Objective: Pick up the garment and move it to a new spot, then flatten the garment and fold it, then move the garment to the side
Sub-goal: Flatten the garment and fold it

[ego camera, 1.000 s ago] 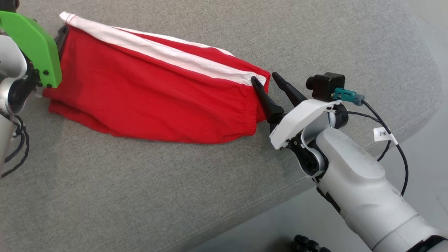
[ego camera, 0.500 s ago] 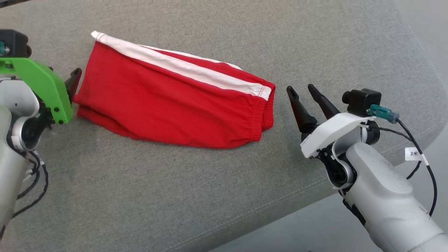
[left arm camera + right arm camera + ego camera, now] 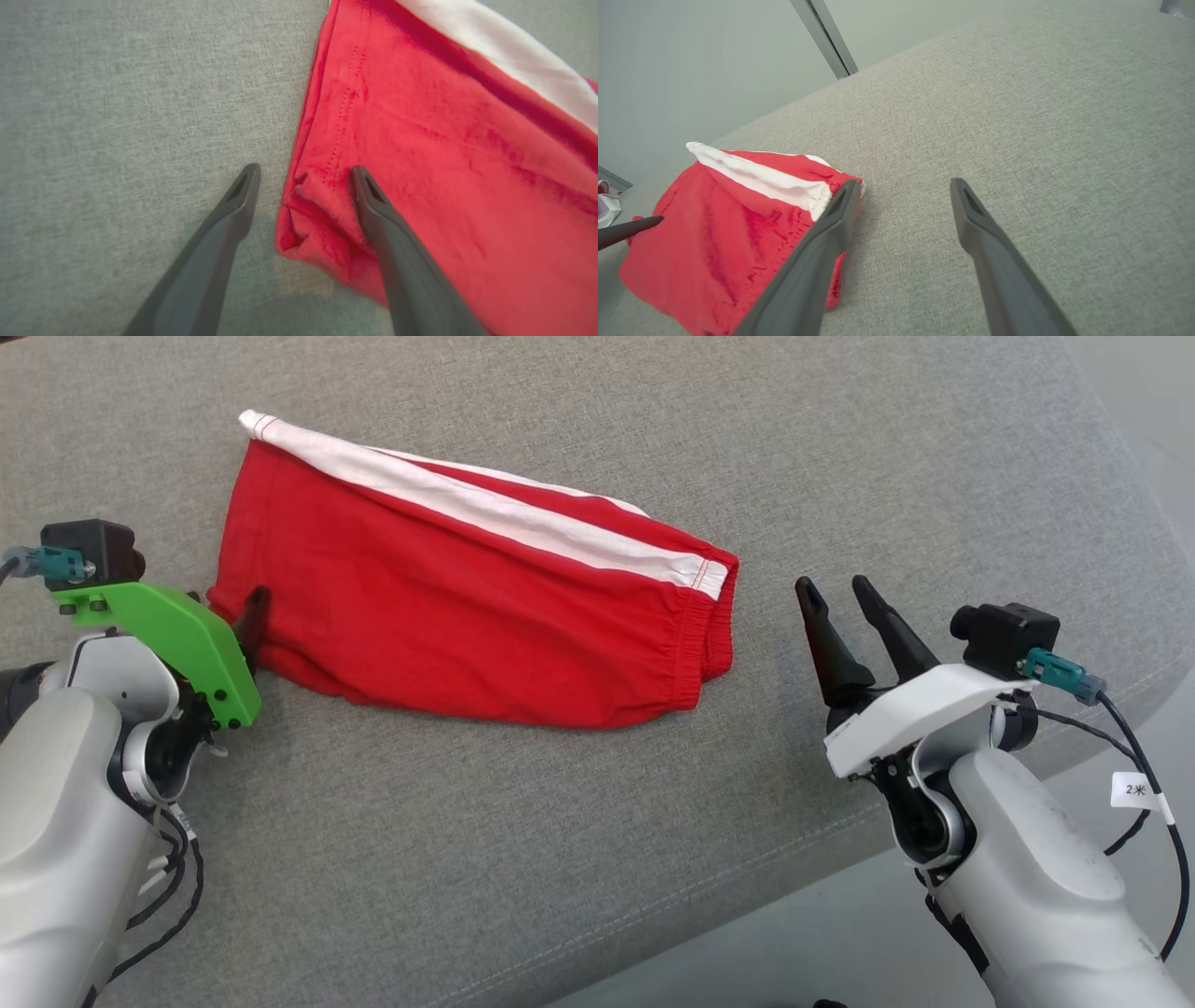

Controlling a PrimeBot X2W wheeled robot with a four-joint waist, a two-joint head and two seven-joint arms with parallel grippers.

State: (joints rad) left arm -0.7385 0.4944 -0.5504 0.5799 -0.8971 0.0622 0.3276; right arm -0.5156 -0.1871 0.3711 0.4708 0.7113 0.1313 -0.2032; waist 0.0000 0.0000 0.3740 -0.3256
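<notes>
A red garment [image 3: 448, 607] with a white side stripe lies folded in a long flat shape on the grey cushion [image 3: 523, 859]. Its elastic waistband end points right. My left gripper [image 3: 245, 616], on a green mount, rests at the garment's lower-left corner. In the left wrist view that gripper [image 3: 303, 179] stands open, astride the corner of the garment [image 3: 444, 154], with one finger over the cloth and one over the cushion. My right gripper [image 3: 840, 597] is open, a short way right of the waistband and apart from it. In the right wrist view the right gripper [image 3: 904, 186] holds nothing, and the garment [image 3: 714, 224] lies to its left.
The cushion's rounded edge [image 3: 1102, 709] runs along the right and lower right, with pale floor [image 3: 803, 943] beyond. A small white and red item [image 3: 605, 205] lies past the garment's far end. A wall with a grey bar [image 3: 826, 37] stands behind the cushion.
My left gripper has come down at the garment's lower-left corner and my right gripper has drawn back from the waistband, both staying open; the garment lies still on the cushion. The head camera has shifted as well.
</notes>
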